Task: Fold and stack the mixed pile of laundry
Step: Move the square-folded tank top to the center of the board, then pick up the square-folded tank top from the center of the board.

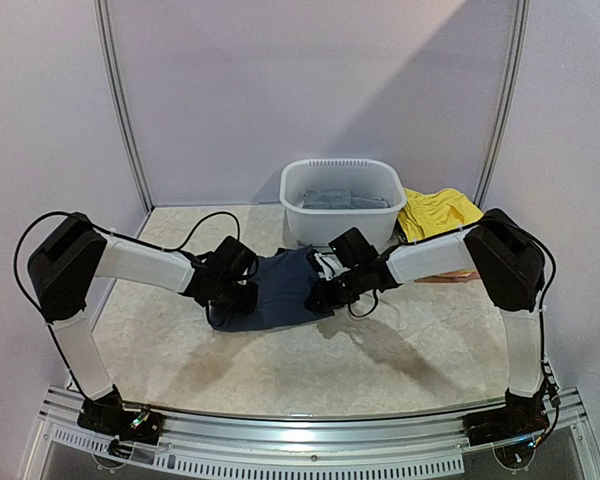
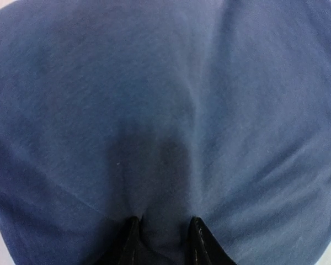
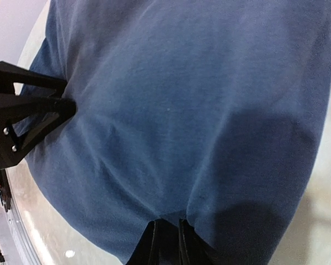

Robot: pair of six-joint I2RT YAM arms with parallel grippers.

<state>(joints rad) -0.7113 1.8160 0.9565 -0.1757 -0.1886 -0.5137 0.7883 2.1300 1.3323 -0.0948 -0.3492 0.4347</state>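
Observation:
A navy tank top (image 1: 280, 290) lies spread on the table's middle. My left gripper (image 1: 242, 298) sits at its left edge, with a bunched fold of navy cloth (image 2: 165, 110) between the fingers (image 2: 201, 240). At the right edge, my right gripper (image 1: 322, 293) has its jaws nearly together on the hem of the same cloth (image 3: 198, 110). The right wrist view shows the left gripper's black fingers (image 3: 55, 107) pressed into the far side. Of the pile, a yellow garment (image 1: 438, 212) lies at the back right.
A white plastic basin (image 1: 310, 218) stands just behind the tank top with grey cloth (image 1: 340, 198) inside. A thin reddish strip (image 1: 448, 277) shows under the right forearm. Curved metal frame posts rise at the back left and right. A metal rail runs along the near edge.

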